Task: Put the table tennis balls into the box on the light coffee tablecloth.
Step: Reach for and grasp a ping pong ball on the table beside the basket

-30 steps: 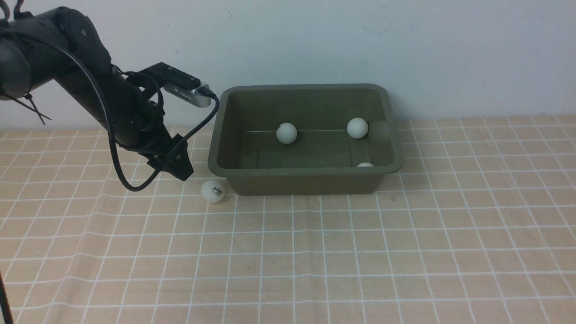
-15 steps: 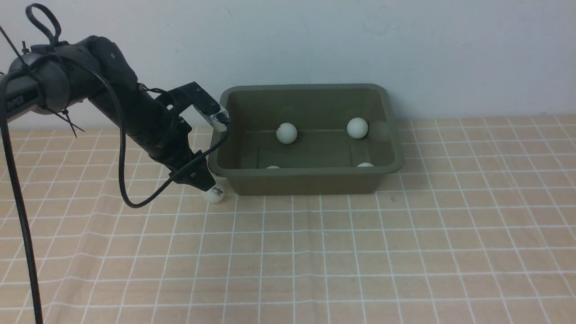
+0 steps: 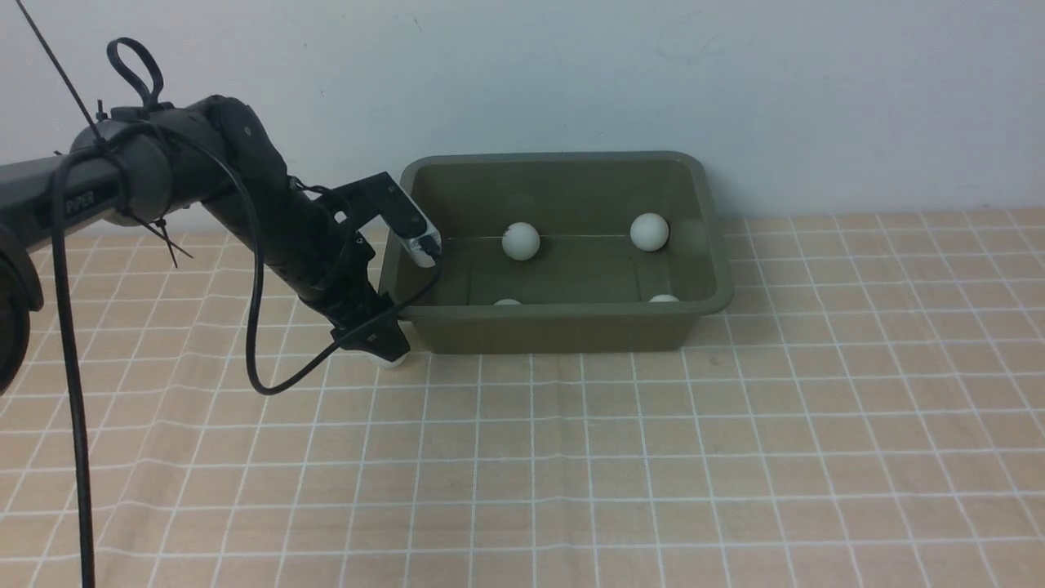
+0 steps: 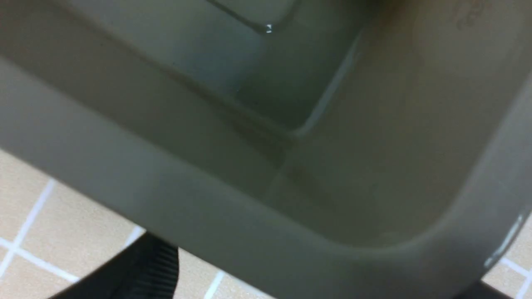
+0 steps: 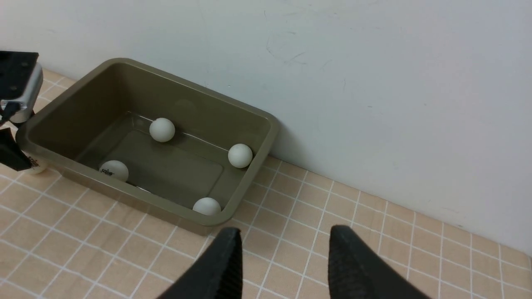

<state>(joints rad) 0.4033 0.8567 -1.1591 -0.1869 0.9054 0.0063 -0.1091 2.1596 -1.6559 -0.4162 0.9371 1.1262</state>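
The olive-green box (image 3: pixel 694 306) stands on the light coffee tablecloth (image 3: pixel 571 457) against the wall. Several white table tennis balls lie in it: two by the far wall (image 3: pixel 520 241) (image 3: pixel 649 232) and two by the near wall (image 3: pixel 507 302) (image 3: pixel 663 298). One more ball (image 3: pixel 395 358) lies on the cloth at the box's near left corner, mostly hidden by my left gripper (image 3: pixel 382 346). It also shows in the right wrist view (image 5: pixel 38 166). In the left wrist view the left fingers (image 4: pixel 141 270) stand wide apart under the box rim (image 4: pixel 232 232); the ball is hidden there. My right gripper (image 5: pixel 284 245) is open and empty, high up to the right of the box (image 5: pixel 249 182).
A pale wall (image 3: pixel 735 98) rises straight behind the box. The left arm's black cable (image 3: pixel 269 384) loops down onto the cloth left of the box. The gridded cloth spreads wide in front and to the right, slightly wrinkled at the front left.
My left arm has swung right and down, from left of the box to its near left corner, and its gripper now covers the ball on the cloth. A ball showed up by the box's near wall.
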